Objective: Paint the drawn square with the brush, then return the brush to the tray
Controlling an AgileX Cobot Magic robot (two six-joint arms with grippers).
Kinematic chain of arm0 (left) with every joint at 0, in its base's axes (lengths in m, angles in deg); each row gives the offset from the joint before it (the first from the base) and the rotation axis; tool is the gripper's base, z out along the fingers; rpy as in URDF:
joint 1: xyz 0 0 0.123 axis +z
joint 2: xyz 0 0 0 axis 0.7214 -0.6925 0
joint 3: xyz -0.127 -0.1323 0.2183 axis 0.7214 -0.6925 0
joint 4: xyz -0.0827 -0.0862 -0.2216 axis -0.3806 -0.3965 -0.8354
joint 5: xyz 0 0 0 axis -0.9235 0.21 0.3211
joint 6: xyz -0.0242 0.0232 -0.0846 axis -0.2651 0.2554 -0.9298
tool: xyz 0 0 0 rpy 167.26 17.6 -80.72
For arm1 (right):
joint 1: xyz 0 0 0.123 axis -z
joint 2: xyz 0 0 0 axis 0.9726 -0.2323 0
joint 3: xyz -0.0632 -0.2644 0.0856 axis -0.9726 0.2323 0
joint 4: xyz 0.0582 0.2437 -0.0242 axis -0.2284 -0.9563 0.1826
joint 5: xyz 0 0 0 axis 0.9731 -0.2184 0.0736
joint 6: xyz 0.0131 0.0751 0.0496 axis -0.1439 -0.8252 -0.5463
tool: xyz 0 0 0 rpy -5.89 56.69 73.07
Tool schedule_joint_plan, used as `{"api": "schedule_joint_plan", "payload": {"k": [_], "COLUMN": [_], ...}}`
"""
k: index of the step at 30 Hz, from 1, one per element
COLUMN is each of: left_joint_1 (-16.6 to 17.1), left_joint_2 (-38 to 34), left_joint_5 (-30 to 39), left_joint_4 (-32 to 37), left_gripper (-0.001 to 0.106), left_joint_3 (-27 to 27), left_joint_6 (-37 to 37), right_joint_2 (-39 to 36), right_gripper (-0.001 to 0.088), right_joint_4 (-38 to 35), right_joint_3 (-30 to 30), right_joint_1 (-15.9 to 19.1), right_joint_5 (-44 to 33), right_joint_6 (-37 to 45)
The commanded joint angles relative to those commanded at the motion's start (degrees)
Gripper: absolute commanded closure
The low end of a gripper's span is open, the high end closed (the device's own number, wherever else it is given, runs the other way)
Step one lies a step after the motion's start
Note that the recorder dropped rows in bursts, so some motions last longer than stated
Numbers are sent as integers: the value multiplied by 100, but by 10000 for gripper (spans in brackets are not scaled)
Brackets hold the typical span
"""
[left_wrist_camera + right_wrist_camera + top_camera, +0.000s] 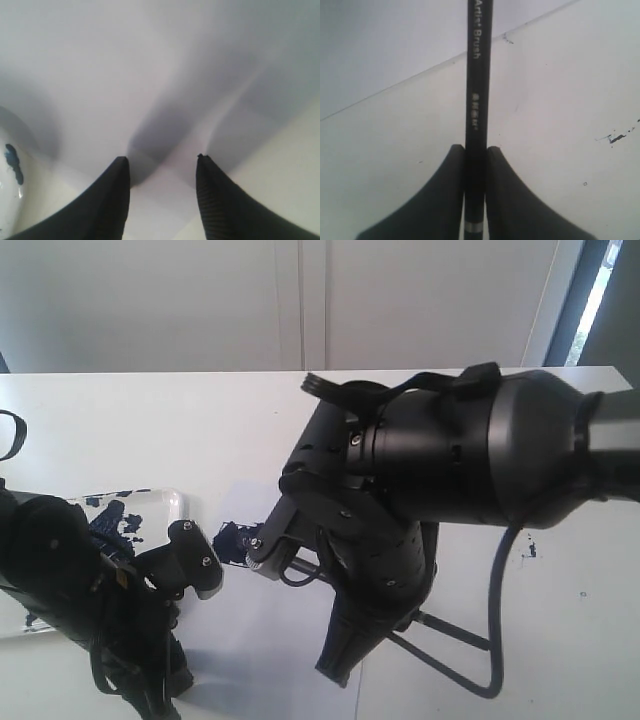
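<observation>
In the right wrist view my right gripper (476, 150) is shut on the brush (477, 90), a thin black handle with a silvery band, which runs straight out between the jaws. From the exterior view, that gripper (394, 608) is lowered to the right of the drawn square (234, 538), which shows blotchy navy paint on the white paper sheet (270, 660). The bristles are hidden by the arm. To the left lies the tray (160, 502), smeared navy. Beside the tray, my left gripper (200, 558) hovers open over the paper with nothing between its fingers (161, 159).
The right arm (470, 450) fills the middle of the exterior view, and a black cable (495, 640) loops down onto the table. Small paint specks (528, 550) mark the tabletop on the right. A corner of the tray (9, 165) shows in the left wrist view.
</observation>
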Motion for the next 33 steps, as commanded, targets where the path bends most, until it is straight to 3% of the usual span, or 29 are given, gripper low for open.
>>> {"api": "schedule_joint_plan", "payload": {"k": [10, 33], "left_joint_1": [0, 0], "left_joint_2": [0, 0], "left_joint_5": [0, 0], "left_joint_4": [0, 0], "left_gripper": [575, 575], "left_joint_3": [0, 0], "left_joint_6": [0, -11], "right_joint_2": [-3, -3], "right_gripper": [868, 868], "right_joint_4": [-305, -221], "right_joint_3": [0, 0], "right_joint_1": [0, 0], "right_joint_5": [-2, -423], "right_joint_6": [225, 225]}}
